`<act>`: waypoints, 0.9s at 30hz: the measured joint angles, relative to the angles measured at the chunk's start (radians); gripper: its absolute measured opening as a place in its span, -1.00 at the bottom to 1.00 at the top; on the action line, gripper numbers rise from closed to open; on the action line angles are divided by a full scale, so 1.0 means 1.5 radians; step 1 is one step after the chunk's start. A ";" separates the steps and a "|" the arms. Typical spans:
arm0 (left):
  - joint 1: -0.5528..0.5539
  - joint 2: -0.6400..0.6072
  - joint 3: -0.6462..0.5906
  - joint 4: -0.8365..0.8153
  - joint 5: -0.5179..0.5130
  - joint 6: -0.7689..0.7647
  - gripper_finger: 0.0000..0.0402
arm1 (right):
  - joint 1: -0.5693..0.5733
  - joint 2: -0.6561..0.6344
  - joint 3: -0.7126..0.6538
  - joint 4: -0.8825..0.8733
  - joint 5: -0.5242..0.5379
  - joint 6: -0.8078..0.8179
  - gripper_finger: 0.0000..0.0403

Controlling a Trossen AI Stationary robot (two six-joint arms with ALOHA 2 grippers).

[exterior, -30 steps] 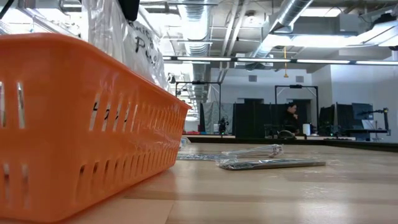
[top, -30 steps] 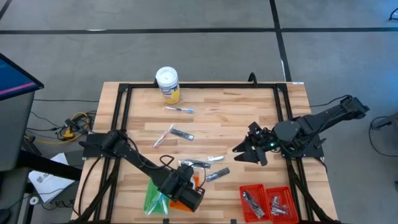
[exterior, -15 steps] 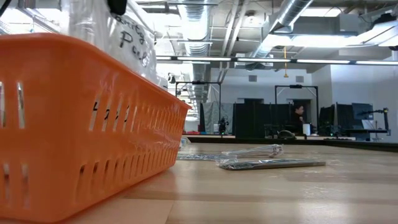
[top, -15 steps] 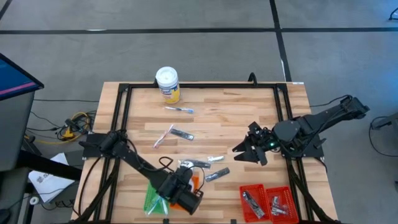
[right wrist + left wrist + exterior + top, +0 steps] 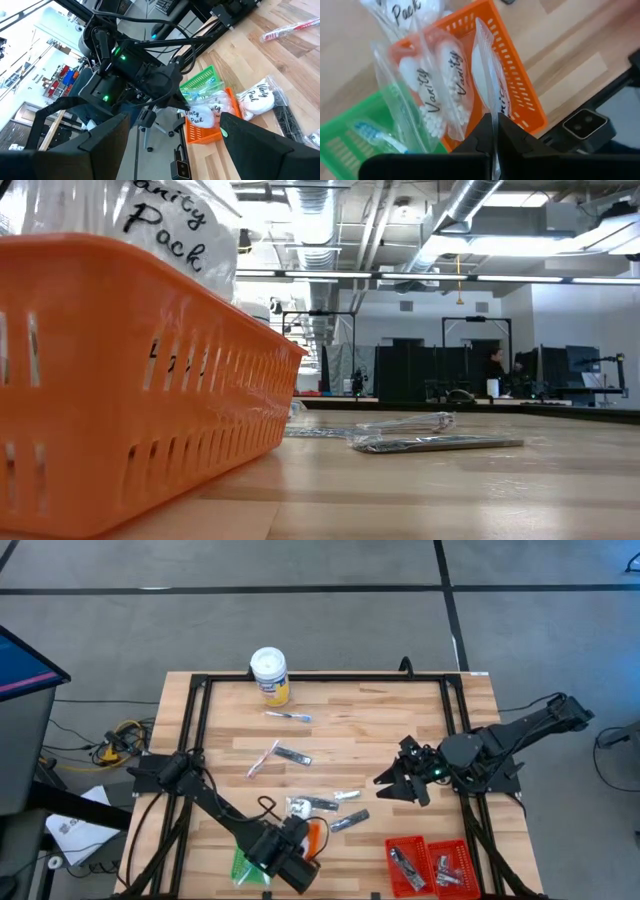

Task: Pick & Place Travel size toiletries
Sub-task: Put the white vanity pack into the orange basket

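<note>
Crinkly clear vanity packet (image 5: 487,75) hangs pinched in left claw (image 5: 494,131) over slotted orange basket (image 5: 520,95).

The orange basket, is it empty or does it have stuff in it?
It has stuff in it. The left wrist view shows clear Vanity packs lying in the orange basket, and the left gripper is shut on another pack's edge.

Left gripper (image 5: 297,858) hovers over orange tray (image 5: 316,834).

The whole table (image 5: 330,750) is seen straight down from above. A level, table-height view is taken hard against the orange tray (image 5: 130,370), which is also looked down upon closely from the left wrist.
</note>
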 joint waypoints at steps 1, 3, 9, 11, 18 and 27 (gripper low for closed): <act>0.001 0.000 0.000 0.000 -0.001 0.015 -1.00 | 0.000 0.000 0.000 0.000 0.000 -0.001 0.50; 0.006 0.000 0.000 0.000 -0.001 0.044 -1.00 | -0.001 0.000 0.000 0.000 0.000 -0.002 0.50; 0.010 0.000 0.000 0.002 0.007 0.193 -1.00 | -0.002 0.000 0.000 0.000 0.000 -0.002 0.50; 0.011 0.000 0.000 0.002 0.008 0.263 -1.00 | -0.002 0.000 0.000 0.000 0.000 -0.002 0.50; 0.017 0.000 0.000 0.009 0.013 0.219 -1.00 | -0.002 0.000 0.000 0.000 0.000 -0.002 0.50; 0.040 -0.001 0.000 0.020 0.014 -0.032 -1.00 | -0.002 0.000 0.000 0.000 0.000 -0.002 0.50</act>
